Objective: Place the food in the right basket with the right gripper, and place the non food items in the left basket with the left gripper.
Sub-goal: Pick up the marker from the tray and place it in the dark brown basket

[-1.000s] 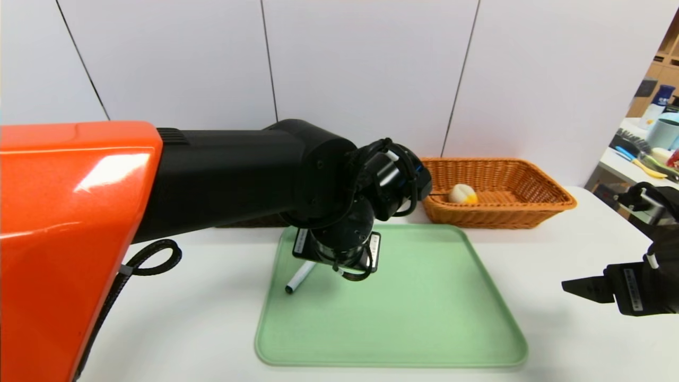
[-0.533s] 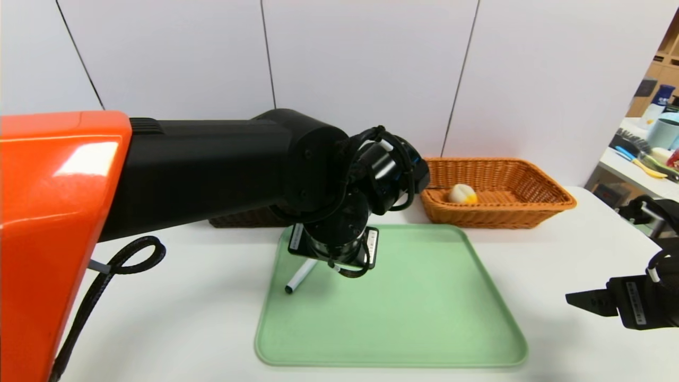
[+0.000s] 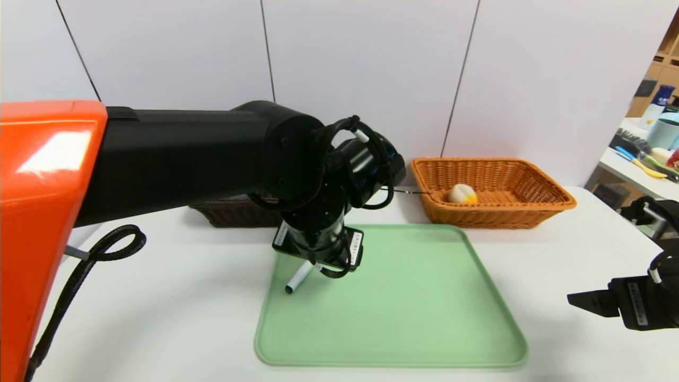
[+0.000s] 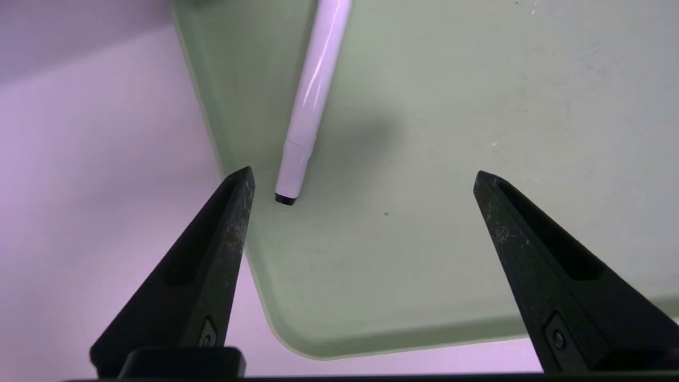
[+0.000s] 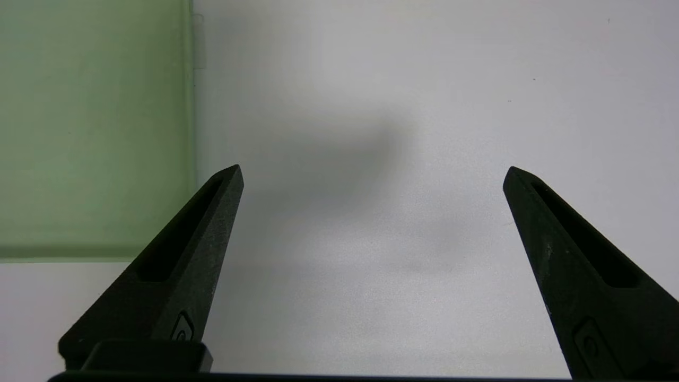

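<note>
Nearest, the smooth green tray (image 3: 403,318) holds only a slim white marker (image 3: 298,278) at its ten o'clock corner, lying flat by the rim. Over it hangs the left gripper (image 4: 363,180), tapered fingers spread wide. At three o'clock the right gripper (image 5: 374,175) hovers spread above the white table (image 3: 175,329). Farther back, the woven orange basket (image 3: 530,209) at one o'clock cradles a round bun (image 3: 462,193); a dark wicker basket (image 3: 233,212) sits at eleven o'clock.

A white table (image 3: 185,297) stands before a white panelled wall (image 3: 366,69). At the far right edge, a side counter (image 3: 628,167) carries clutter, including a blue-capped bottle (image 3: 658,103).
</note>
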You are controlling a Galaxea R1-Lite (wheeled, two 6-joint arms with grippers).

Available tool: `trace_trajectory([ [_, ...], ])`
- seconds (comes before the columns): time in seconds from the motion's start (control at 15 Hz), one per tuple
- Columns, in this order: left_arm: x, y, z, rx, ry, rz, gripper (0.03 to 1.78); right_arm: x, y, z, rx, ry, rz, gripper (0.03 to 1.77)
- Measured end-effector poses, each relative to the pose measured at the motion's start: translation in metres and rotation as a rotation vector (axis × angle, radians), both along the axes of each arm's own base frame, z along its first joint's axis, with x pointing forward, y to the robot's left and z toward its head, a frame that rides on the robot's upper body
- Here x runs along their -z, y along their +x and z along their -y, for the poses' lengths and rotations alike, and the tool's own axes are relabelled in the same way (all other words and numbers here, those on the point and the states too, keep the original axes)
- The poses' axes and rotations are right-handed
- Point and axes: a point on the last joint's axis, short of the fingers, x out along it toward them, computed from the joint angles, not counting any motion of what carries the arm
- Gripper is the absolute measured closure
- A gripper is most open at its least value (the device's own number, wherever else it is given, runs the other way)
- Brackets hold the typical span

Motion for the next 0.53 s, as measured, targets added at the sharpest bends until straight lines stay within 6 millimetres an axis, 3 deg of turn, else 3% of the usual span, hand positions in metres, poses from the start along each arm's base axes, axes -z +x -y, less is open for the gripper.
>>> trace_trajectory([
  [0.53,0.004,0.026,-0.022,0.134,-0.025,-0.077,0.19,0.0,0.001,0.003,0.015,0.0,0.0,0.1],
])
